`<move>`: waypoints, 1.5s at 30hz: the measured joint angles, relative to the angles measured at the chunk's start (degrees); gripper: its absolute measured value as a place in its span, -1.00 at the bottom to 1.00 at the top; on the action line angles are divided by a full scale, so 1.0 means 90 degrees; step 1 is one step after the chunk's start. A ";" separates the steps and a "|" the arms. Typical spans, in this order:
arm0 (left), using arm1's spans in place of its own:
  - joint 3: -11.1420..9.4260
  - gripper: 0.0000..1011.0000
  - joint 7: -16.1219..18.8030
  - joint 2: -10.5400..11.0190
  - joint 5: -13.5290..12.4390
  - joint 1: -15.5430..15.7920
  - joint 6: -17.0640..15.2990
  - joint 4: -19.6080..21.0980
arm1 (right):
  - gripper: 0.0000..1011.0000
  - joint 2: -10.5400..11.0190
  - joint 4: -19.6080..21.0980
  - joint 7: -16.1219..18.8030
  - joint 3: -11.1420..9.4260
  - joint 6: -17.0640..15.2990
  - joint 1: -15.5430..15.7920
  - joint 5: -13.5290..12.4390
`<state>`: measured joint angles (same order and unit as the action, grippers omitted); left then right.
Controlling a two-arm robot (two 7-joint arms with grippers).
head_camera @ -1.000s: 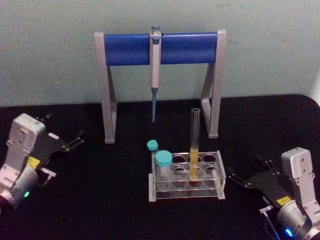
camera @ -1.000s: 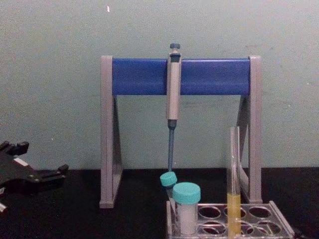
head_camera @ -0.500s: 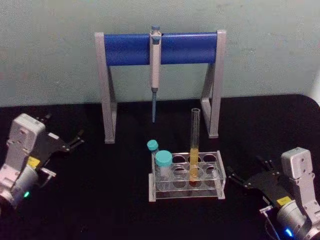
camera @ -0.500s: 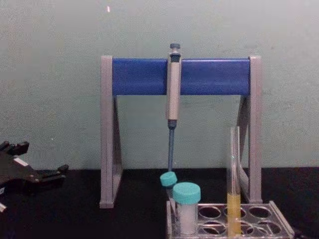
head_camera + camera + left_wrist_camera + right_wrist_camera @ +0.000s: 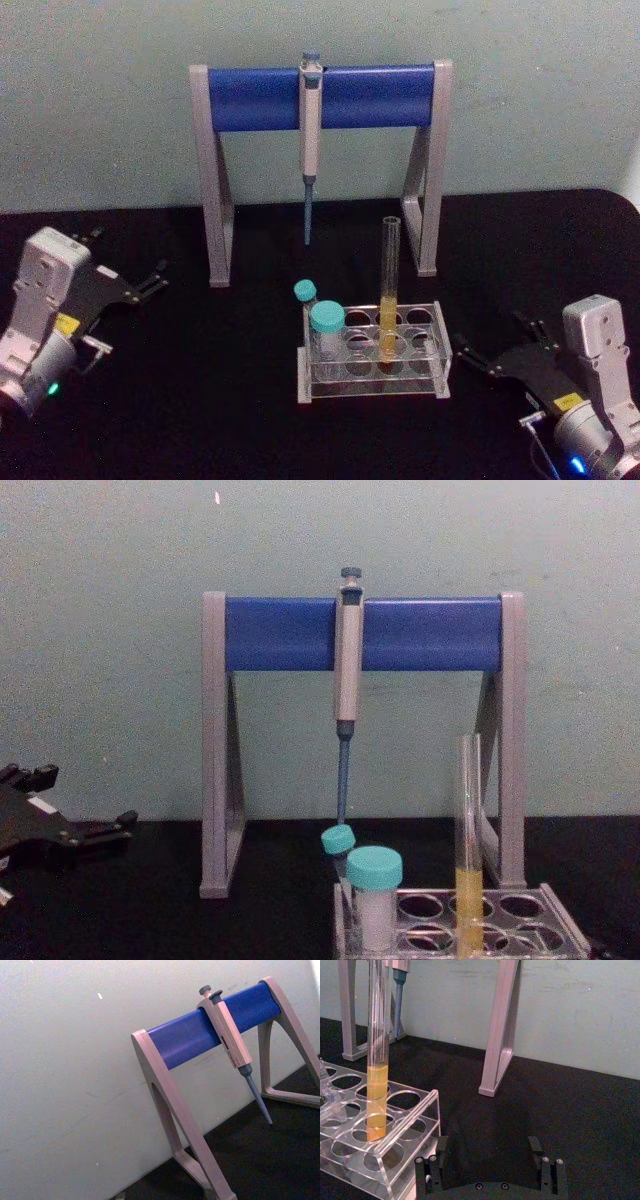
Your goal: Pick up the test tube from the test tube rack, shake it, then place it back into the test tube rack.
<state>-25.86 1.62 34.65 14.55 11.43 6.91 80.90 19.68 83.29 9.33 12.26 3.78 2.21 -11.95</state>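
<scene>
Yellow-filled test tube [image 5: 389, 290] stands upright in test tube rack [image 5: 375, 385], frame centre; left gripper [image 5: 128, 272] and right gripper [image 5: 497, 346], fingers apart, flank it.

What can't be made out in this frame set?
- Rack base: cut off by the chest view's bottom edge.
- Tube mouth: cut off by the right wrist view's top edge.
- Teal-capped tubes' contents: too small in the head view.
</scene>
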 joint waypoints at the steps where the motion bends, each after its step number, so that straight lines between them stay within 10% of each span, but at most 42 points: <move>1: 0.0000 1.00 0.0000 0.0000 0.0000 0.0000 0.0000 0.0000 | 0.98 0.0000 0.0000 0.0000 0.0000 0.0000 0.0000 0.0000; 45: 0.0000 1.00 0.0000 0.0000 0.0001 0.0000 0.0000 0.0000 | 0.98 0.0000 0.0000 0.0000 0.0000 0.0000 0.0000 0.0000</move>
<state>-25.86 1.62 34.65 14.55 11.43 6.91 80.90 19.68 83.28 9.34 12.25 3.78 2.20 -11.95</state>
